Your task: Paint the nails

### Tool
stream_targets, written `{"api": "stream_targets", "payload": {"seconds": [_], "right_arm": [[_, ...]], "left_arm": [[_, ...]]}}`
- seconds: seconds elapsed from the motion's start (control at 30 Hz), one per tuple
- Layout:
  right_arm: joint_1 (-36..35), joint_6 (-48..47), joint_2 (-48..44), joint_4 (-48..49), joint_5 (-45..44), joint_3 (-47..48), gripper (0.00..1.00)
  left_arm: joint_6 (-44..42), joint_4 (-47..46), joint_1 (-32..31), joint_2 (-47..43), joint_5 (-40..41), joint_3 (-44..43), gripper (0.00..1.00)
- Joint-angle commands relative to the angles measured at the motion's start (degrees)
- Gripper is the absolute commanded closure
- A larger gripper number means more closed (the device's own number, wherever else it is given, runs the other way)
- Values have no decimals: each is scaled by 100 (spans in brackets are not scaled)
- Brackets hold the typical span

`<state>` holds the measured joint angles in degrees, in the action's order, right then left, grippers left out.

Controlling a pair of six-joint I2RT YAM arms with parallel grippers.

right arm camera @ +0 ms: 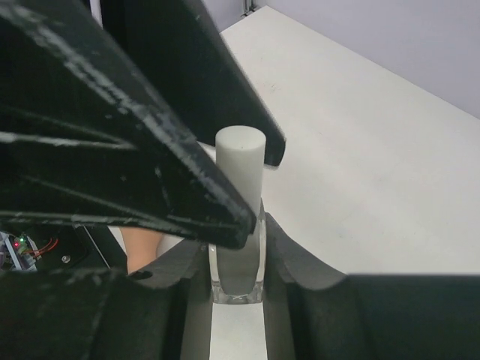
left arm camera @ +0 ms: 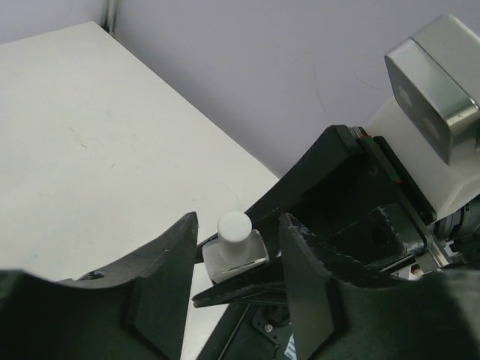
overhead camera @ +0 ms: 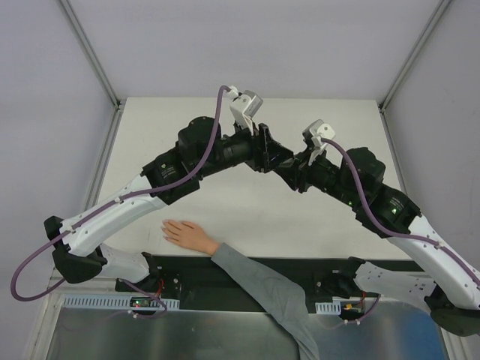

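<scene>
Right wrist, right gripper (right arm camera: 238, 255) clamped on glassy square bottle (right arm camera: 238, 283), matte cylindrical cap (right arm camera: 241, 165), left gripper (left arm camera: 240, 225) parted around it

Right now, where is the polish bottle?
The bottle is over the table's middle, clamped in the robot's right hand; the left hand straddles its white cap.

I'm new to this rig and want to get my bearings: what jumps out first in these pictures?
The two arms meet above mid-table: the right gripper clamps a small bottle with a white cap, while the left gripper brackets that cap, jaws apart. Near the front edge, a hand in a grey sleeve lies flat on the table.
</scene>
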<state>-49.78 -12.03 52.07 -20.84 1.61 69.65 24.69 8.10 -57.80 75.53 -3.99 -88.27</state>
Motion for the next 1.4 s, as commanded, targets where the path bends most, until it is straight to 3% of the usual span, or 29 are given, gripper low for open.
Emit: {"api": "stream_targets", "payload": {"seconds": [0.0,0.07,0.1,0.13,0.2,0.27,0.37,0.4,0.43,0.47,0.53,0.67,0.7,0.73,0.77,0.87,0.9,1.0,1.1,1.23,1.37], "right_arm": [[-67,96,-232,159,-292,190,100],[-93,113,-285,159,-240,198,100],[-102,139,-355,151,-231,181,100],[-102,148,-417,150,-222,163,100],[-102,140,-662,177,-126,67,100],[-93,70,-873,334,627,-56,100],[3,24,-1340,1191,4152,-530,100],[21,983,-1236,1649,5921,-592,100],[30,1653,-1139,2802,6261,-619,100],[4,2078,-1086,3109,6412,-636,100],[-23,2162,-1243,3087,6099,-785,100],[21,1249,-1191,1858,5500,-514,100],[21,1064,-1130,1647,5352,-435,100],[21,723,-1007,1227,5211,-269,100],[30,537,-954,970,5018,-180,100],[12,-44,-674,135,3921,154,100],[21,-106,-603,-24,3065,241,100],[-23,-177,-321,-341,1621,418,100],[-40,-124,-172,-254,871,427,100],[-58,25,74,-306,569,629,100],[-76,113,215,-324,376,690,100]], "left_arm": [[194,-98,-144,23,-145,-173,64],[264,-98,-135,58,-434,-147,76],[273,-107,-144,67,-601,-155,95],[291,-107,-144,76,-742,-173,100],[213,-194,-126,59,-1575,-164,100],[-86,-212,-109,-20,-2591,-173,100],[-350,-553,-3,-345,-3840,151,100],[-333,-746,93,-450,-4038,448,100],[-220,-1096,137,-643,-4153,564,100],[-167,-1239,164,-697,-4371,652,100],[-104,-1337,208,-759,-4391,758,100],[-8,-1197,313,-715,-4111,776,100],[44,-1144,357,-715,-3988,767,93],[45,-961,488,-741,-3848,750,68],[54,-846,541,-767,-3690,741,57],[-8,-495,770,-995,-2856,732,32],[-86,-406,762,-1118,-2592,723,29],[-78,-247,770,-1189,-1677,662,25],[35,-203,770,-1120,-1149,565,25],[203,-107,762,-917,-727,425,36],[335,-28,718,-610,-744,188,36]]}}
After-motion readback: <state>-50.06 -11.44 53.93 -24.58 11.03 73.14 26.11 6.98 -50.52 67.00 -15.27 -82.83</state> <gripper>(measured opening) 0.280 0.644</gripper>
